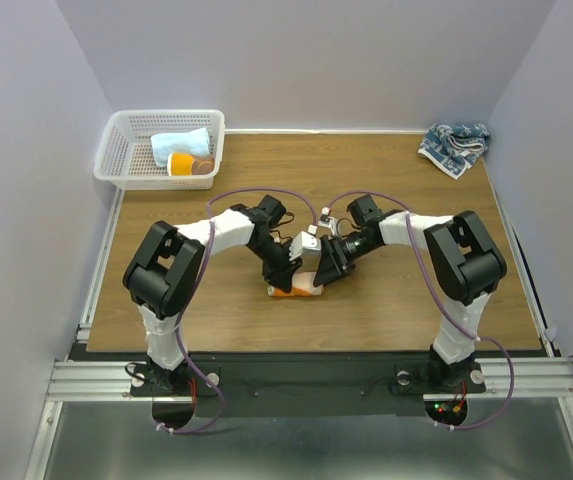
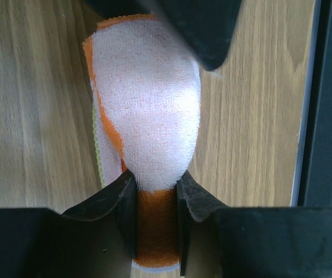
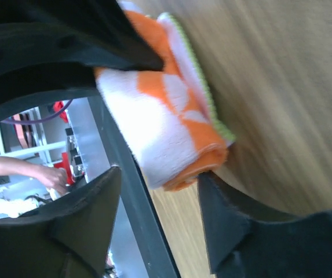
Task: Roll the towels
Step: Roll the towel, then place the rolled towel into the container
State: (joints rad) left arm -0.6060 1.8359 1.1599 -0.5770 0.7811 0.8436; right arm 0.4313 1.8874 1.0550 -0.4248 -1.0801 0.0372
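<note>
The white towel with orange prints and a green edge (image 1: 299,288) lies rolled up on the table's middle front. My left gripper (image 1: 280,279) is shut on one end of the roll; in the left wrist view the jaws (image 2: 154,204) pinch the towel (image 2: 154,104) tightly. My right gripper (image 1: 323,272) is open at the roll's other end. In the right wrist view the roll (image 3: 160,116) sits just beyond the gripper (image 3: 160,177), with one fingertip (image 3: 215,197) touching it. The dark-blue-and-white towel (image 1: 454,146) lies crumpled at the far right corner.
A white mesh basket (image 1: 116,165) stands at the far left corner, holding a light blue rolled cloth (image 1: 179,146) and an orange-and-brown object (image 1: 191,165). The table's dark front edge (image 2: 328,116) runs close to the roll.
</note>
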